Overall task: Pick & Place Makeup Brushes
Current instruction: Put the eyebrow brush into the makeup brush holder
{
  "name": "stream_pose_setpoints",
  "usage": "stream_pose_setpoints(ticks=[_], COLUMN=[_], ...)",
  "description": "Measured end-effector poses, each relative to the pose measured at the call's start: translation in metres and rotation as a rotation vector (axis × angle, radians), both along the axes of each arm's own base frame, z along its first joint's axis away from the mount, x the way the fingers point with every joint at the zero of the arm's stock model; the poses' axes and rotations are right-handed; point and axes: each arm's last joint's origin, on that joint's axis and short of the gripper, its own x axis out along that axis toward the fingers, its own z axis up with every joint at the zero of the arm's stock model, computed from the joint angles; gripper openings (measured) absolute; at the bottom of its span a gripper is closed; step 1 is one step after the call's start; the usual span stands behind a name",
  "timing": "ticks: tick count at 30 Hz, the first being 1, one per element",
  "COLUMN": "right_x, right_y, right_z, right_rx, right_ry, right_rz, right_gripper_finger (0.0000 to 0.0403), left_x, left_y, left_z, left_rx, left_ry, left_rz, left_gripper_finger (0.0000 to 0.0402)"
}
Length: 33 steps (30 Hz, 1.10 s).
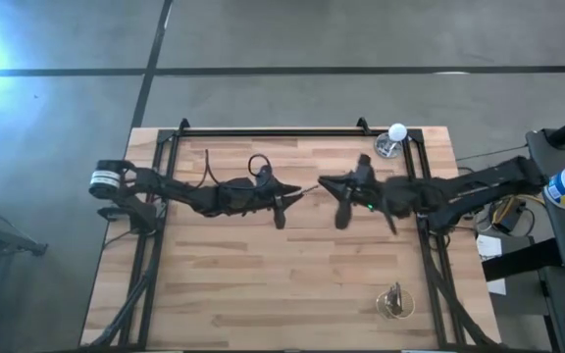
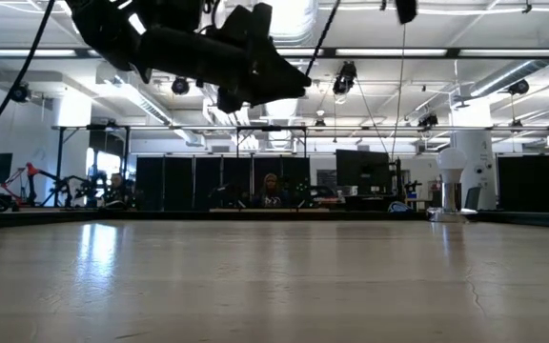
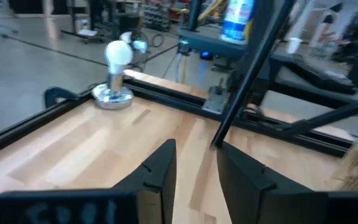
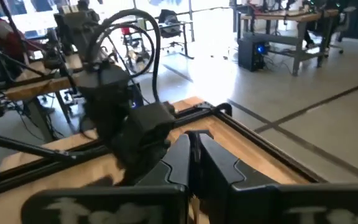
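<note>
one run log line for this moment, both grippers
left gripper: open, mid-table, empty | right gripper: shut on thin stick, facing left arm | holder: front right

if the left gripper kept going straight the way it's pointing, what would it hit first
Most likely the thin stick held by the right gripper: seen from above, the left gripper points across the table straight at it, tips nearly meeting. The right gripper itself is higher up.

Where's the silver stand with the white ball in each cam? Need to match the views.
High view: the stand sits at the table's far right corner, just inside the black rail.
Low view: cannot pick it out for sure.
Left wrist view: the stand is ahead, at the rail's corner.
Right wrist view: not in it.
Shared landmark: the black rail, visible in the high view and both wrist views.
</note>
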Motion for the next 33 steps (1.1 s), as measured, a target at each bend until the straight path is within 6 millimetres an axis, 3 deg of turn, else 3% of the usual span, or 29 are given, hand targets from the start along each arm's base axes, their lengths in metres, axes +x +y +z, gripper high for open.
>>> stream_pose_setpoints(ticks=[7,17,33], right_x=[-0.035,-0.061,-0.092], right_y=[0.041,0.101,0.174], right_z=[0.01,0.029,0.021], right_rx=[0.117,0.273,0.604], right_ry=[0.092,0.291,0.658], right_rz=[-0.034,-0.093,-0.114], right_gripper_finger=[0.0014,0.0013,0.0013], left_x=[-0.011,-0.019,-0.02], left_y=[-0.001,-0.002,-0.003], left_z=[-0.007,-0.017,-0.015], left_rx=[-0.018,-0.019,-0.003], left_ry=[-0.062,-0.058,-0.036], left_rz=[-0.037,-0.041,-0.091], left_gripper_finger=[0.0107,0.0108,0.0096])
